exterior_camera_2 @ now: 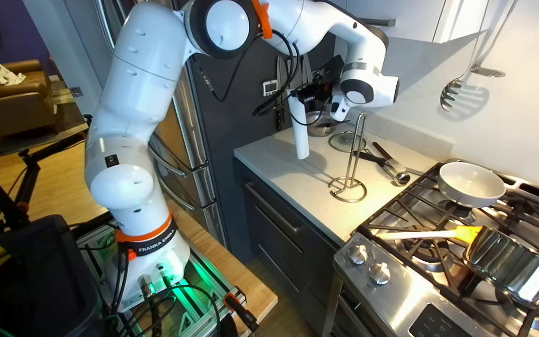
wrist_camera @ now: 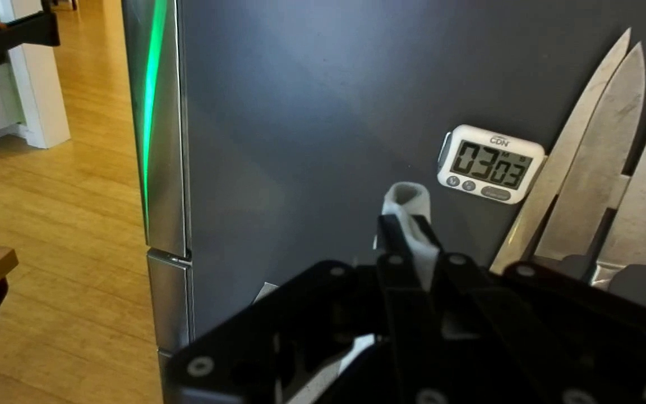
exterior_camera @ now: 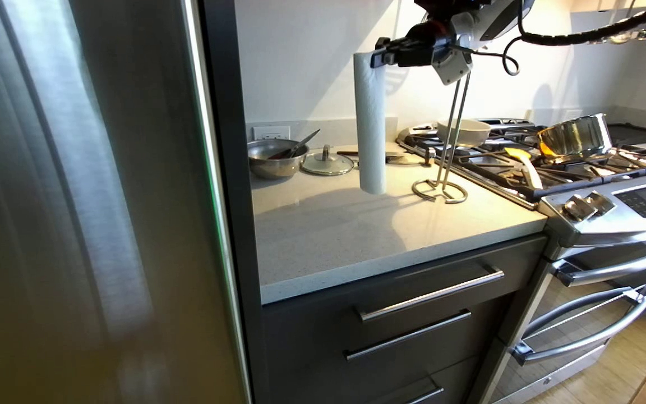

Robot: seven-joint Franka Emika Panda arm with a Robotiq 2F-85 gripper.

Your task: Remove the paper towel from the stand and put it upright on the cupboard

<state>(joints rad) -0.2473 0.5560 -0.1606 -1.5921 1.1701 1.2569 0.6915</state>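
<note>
The paper towel [exterior_camera: 371, 123] is off the stand [exterior_camera: 455, 136] — the jaws are pinching it near its upper rim, white paper squeezed between them. It hangs close to upright, just a slight lean to it, on the side of the stand facing the fridge [exterior_camera: 76, 224], its lower end over the worktop [exterior_camera: 328, 241] and, by the look of it, clear of the surface. The stand itself: bare looped rod straight up, round wire base flat on the worktop, with the dark-drawered cupboard [exterior_camera: 401, 365] underneath. On the side of the stand toward the wall [exterior_camera: 312, 62] lie dark-handled utensils [exterior_camera_2: 368, 157]; from the stand toward the fridge comes a lid [exterior_camera: 326, 164] first, then a steel bowl [exterior_camera: 275, 170] — and past those, a dark panel [wrist_camera: 300, 140] carrying a white timer [wrist_camera: 494, 163] and knives [wrist_camera: 606, 151], plain in the wrist view. Over on the stand's opposite side, away from the fridge, it's all stove [exterior_camera_2: 391, 295]: a pale bowl [exterior_camera_2: 470, 187], a shiny pot [exterior_camera_2: 513, 267], and a yellow-and-white utensil [exterior_camera_2: 419, 235] lying on top, its yellow end beside the pot.
</note>
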